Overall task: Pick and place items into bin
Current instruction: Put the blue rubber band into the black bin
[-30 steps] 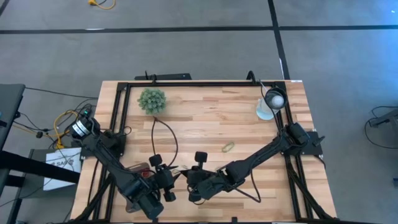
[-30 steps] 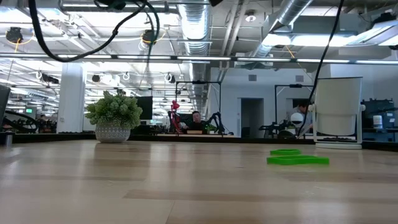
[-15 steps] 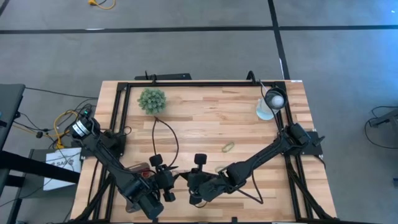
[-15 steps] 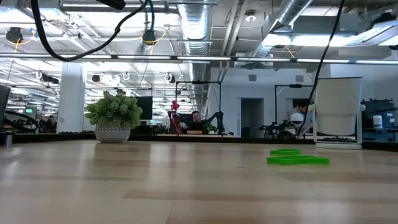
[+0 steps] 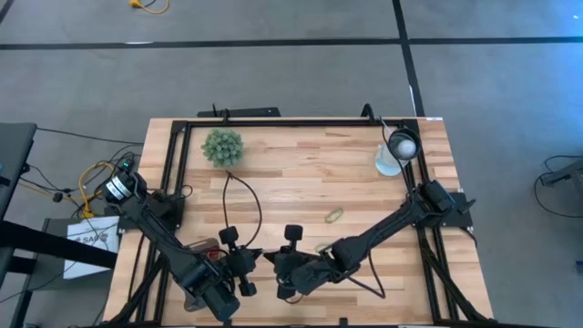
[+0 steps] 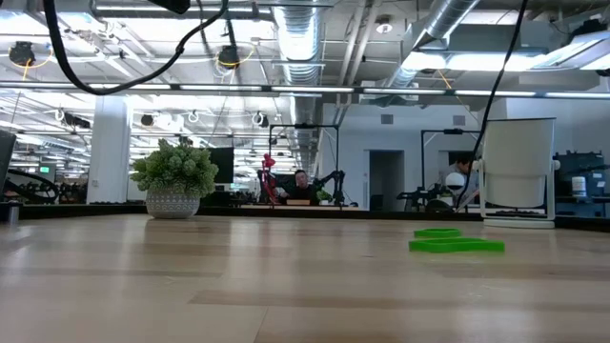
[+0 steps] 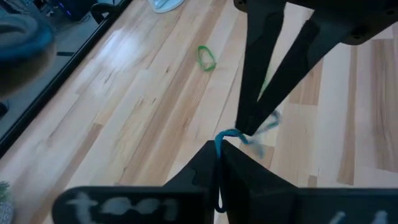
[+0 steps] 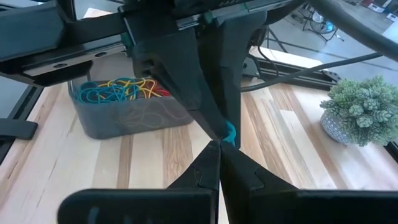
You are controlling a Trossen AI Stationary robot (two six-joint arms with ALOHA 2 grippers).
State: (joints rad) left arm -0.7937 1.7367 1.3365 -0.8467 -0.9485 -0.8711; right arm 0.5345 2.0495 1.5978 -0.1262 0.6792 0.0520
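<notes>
Wooden table (image 5: 301, 182): wrist views alone show both closed pincers, left (image 7: 219, 144) and right (image 8: 219, 144), pinching one blue band (image 7: 225, 136).

Left pincer (image 7: 219, 152), right pincer (image 8: 219, 155) clamped, tips apparently touching.

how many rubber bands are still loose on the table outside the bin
2: a thin yellow-green rubber-band loop lying mid-table, and a faint second loop beside the right arm. Others may hide under the arms.
</notes>
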